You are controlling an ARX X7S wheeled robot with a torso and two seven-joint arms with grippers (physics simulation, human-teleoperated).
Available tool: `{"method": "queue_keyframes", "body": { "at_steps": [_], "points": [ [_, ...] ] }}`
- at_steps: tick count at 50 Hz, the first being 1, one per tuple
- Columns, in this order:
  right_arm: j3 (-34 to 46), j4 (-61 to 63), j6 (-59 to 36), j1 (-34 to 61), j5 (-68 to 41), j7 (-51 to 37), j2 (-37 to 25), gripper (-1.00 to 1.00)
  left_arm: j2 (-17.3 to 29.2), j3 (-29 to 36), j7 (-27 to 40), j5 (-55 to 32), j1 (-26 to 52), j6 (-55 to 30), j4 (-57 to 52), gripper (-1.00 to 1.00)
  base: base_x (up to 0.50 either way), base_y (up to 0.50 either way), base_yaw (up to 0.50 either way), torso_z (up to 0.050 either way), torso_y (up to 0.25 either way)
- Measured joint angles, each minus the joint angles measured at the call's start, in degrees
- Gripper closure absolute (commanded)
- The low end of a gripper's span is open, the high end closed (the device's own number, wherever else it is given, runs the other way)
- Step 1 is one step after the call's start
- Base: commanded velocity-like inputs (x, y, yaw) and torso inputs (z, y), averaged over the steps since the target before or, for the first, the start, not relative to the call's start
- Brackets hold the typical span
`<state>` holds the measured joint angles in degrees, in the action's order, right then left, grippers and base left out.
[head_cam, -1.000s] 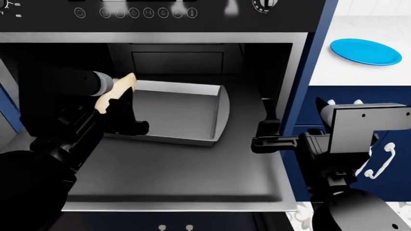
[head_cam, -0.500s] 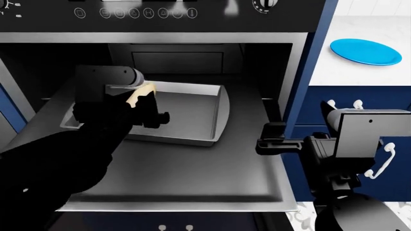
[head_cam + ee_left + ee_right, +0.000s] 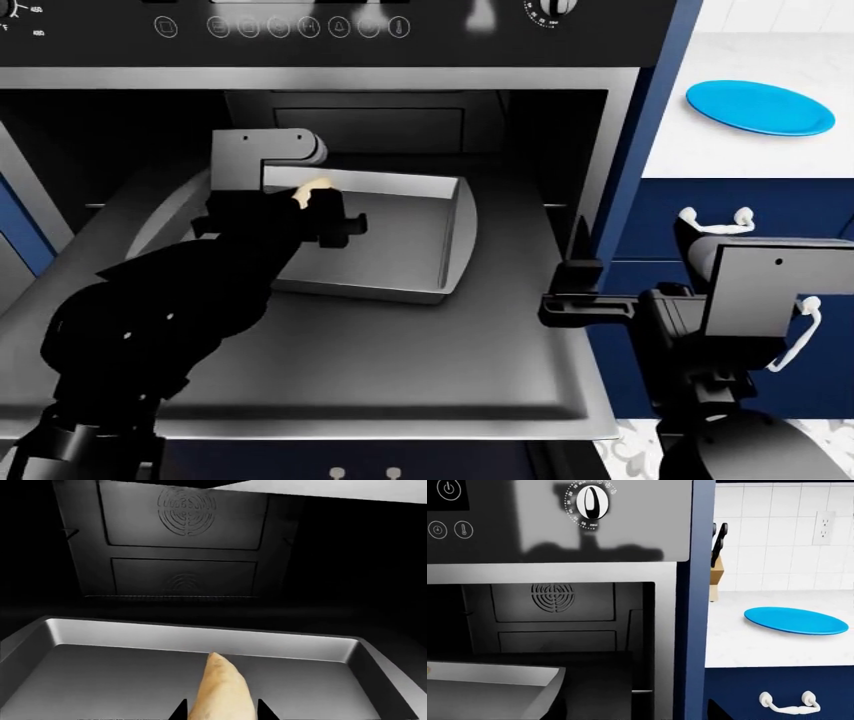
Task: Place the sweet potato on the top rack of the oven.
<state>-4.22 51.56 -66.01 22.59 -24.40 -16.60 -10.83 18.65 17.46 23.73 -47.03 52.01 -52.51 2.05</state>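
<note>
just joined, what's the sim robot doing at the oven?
The left end effector is shut on a pale tan, tapered sweet potato and holds it over the shallow grey metal tray inside the open black and steel oven. The potato is not released yet; whether it touches the tray floor cannot be told. The right end effector is off to the side by the oven's right edge, holding nothing. A round blue plate lies on the white counter, uninvolved.
</note>
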Motion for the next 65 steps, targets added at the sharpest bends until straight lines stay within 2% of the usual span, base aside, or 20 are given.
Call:
{"method": "queue_keyframes", "body": {
  "at_steps": [11, 12, 33, 46, 53, 60, 65],
  "points": [
    [-0.31, 0.0, 0.39, -0.39, -0.42, -0.43, -0.27, -1.0, -0.82, 1.12, -0.77, 1.38, 1.11, 0.82, 4.3, 1.0, 0.0, 0.0, 0.0, 0.0, 0.001],
    [-0.34, 0.02, 0.4, -0.4, -0.47, -0.47, -0.3, -1.0, -0.85, 1.09, -0.74, 1.36, 1.17, 0.81, 4.48, -1.0, 0.0, 0.0, 0.0, 0.0, 0.0],
    [-0.35, 0.0, 0.78, -0.4, -1.42, -1.28, -0.68, -1.0, 0.42, -2.05, 1.8, -1.36, 2.37, -1.04, 2.21, -1.0, 0.0, 0.0, 0.0, 0.0, 0.0],
    [-0.36, 0.14, 1.07, -0.29, -2.07, -1.76, -0.88, -1.0, 5.03, -6.77, 4.92, -7.29, -3.93, -4.38, -8.88, -1.0, 0.0, 0.0, 0.0, 0.0, 0.0],
    [0.74, 1.3, 0.26, 1.05, -3.02, -2.97, -1.22, -1.0, 9.04, -12.23, 9.32, -14.61, -9.29, -6.66, -20.43, -1.0, 0.0, 0.0, 0.0, 0.0, 0.0],
    [4.24, 4.86, -0.54, 6.86, -15.75, -14.48, -5.94, -1.0, 15.55, -20.08, 20.01, -30.43, -12.78, -6.18, -37.97, -1.0, 0.0, 0.0, 0.0, 0.0, 0.0],
    [8.78, 6.25, 2.72, 11.78, -25.71, -24.6, -11.54, -1.0, 20.2, -25.08, 26.37, -40.26, -13.82, -4.58, -46.96, -1.0, 0.0, 0.0, 0.0, 0.0, 0.0]
  ]
}}
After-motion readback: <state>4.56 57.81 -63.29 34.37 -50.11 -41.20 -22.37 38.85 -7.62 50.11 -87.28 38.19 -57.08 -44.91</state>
